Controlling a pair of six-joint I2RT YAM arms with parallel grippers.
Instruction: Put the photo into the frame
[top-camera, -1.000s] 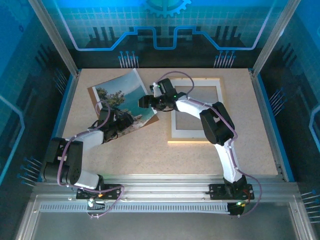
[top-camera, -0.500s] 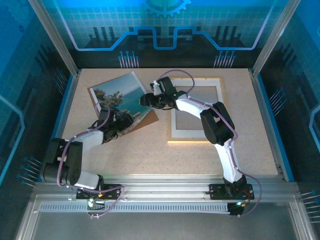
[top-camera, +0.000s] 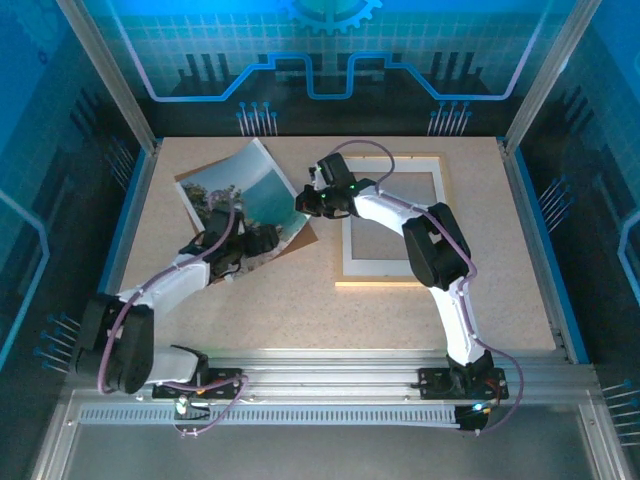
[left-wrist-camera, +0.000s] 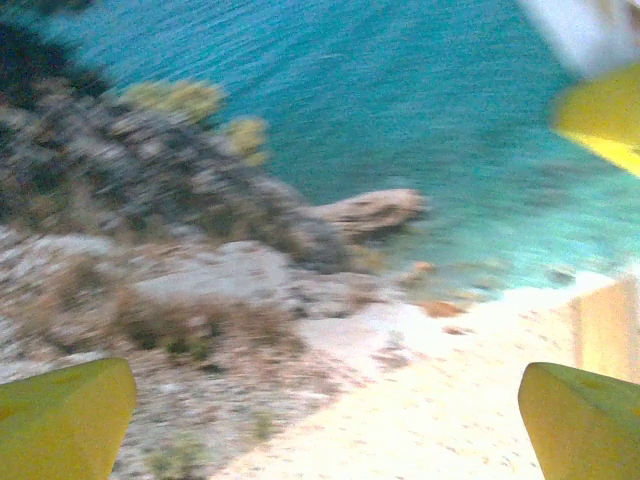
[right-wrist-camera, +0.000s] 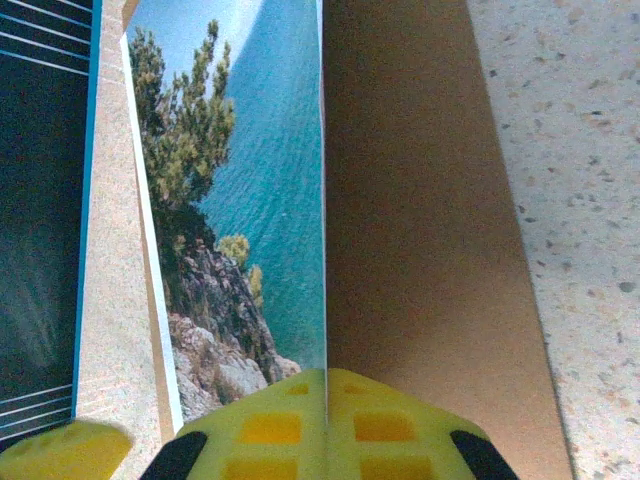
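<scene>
Judging from the top view, the photo (top-camera: 240, 185) is found at the far left of the table (top-camera: 300, 310), its right-hand edge raised and pinched between the closed fingers of the right gripper (top-camera: 303, 203). The right wrist view confirms the hold: the yellow pads are shut on the thin edge of the photo (right-wrist-camera: 270, 200), which runs straight away from the right gripper (right-wrist-camera: 325, 400), with the brown backing board (right-wrist-camera: 420, 250) lying flat to its right. The left gripper (top-camera: 258, 243) is seen just above the near part of the print with its jaws wide and nothing held; in its own view the rocks and sea of the photo (left-wrist-camera: 300, 150) pass between the spread fingertips of the left gripper (left-wrist-camera: 320, 410), though blur prevents contact from being judged. The frame (top-camera: 385, 284) lies to the right of the held edge, just beside the right gripper, with a white mat (top-camera: 385, 268) inside its rails. Its sides are squared to the table edges, whereas the photo is set askew, its edges slanted to those rails. The right arm is the nearer to the frame. It is judged that the coming move turns on carrying the print rightward and turning it until its edges are aligned with the rails.
</scene>
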